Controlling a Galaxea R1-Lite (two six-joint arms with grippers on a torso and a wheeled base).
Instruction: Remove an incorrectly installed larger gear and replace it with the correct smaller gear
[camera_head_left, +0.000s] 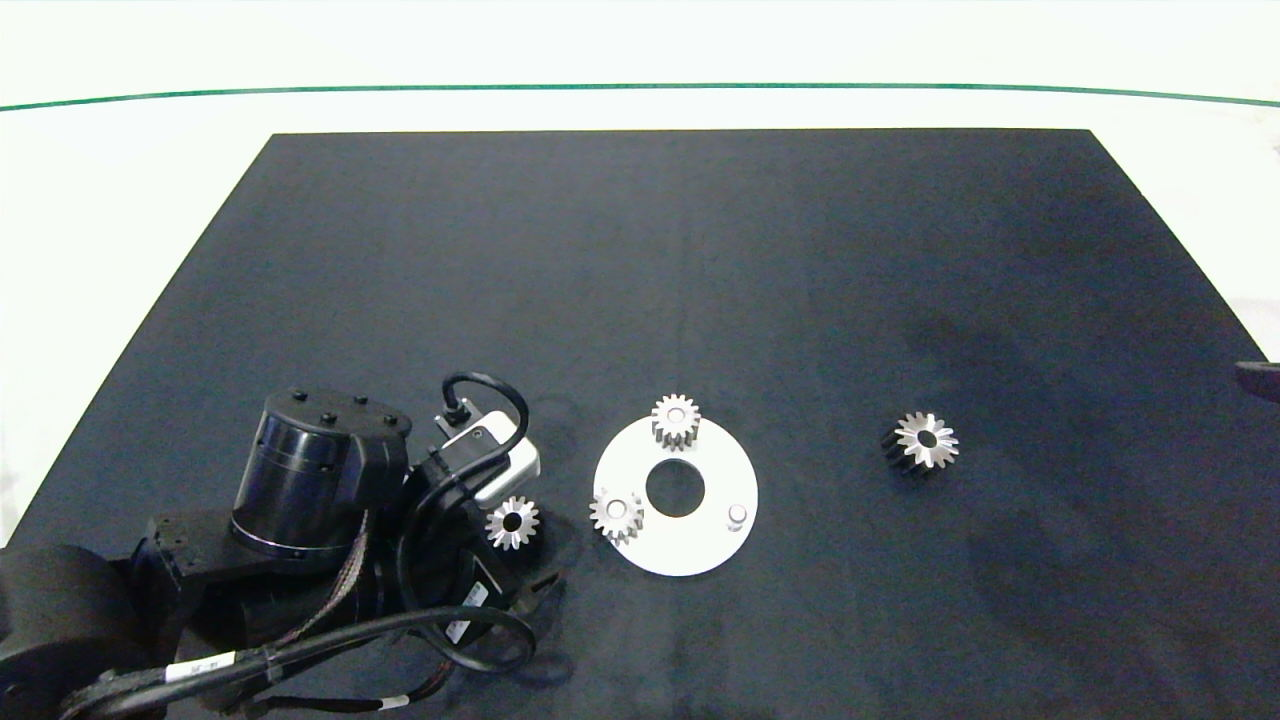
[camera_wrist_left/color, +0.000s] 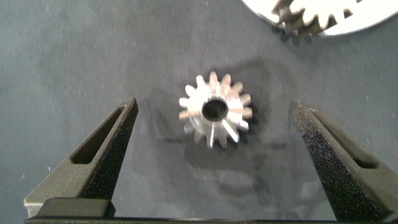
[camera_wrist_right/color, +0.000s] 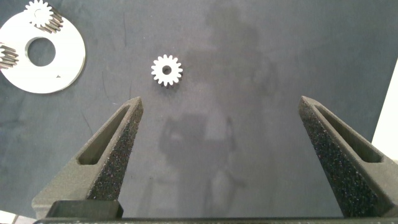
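Note:
A smaller gear (camera_head_left: 513, 522) (camera_wrist_left/color: 214, 111) lies flat on the black mat, just left of the white disc plate (camera_head_left: 700, 550). My left gripper (camera_wrist_left/color: 214, 106) hangs over it, open, one finger on each side and neither touching. Two more small gears (camera_head_left: 675, 420) (camera_head_left: 616, 513) sit on the plate's pegs, and a third peg (camera_head_left: 737, 514) stands bare. The larger gear (camera_head_left: 922, 440) (camera_wrist_right/color: 166, 70), with a dark flank, rests on the mat to the right of the plate. My right gripper (camera_wrist_right/color: 221, 102) is open with nothing between its fingers, well above the mat near its right edge.
The black mat (camera_head_left: 640, 280) covers most of the white table. My left arm (camera_head_left: 320, 480) and its cables fill the near left corner. Only a tip of the right arm (camera_head_left: 1262, 378) shows at the head view's right edge.

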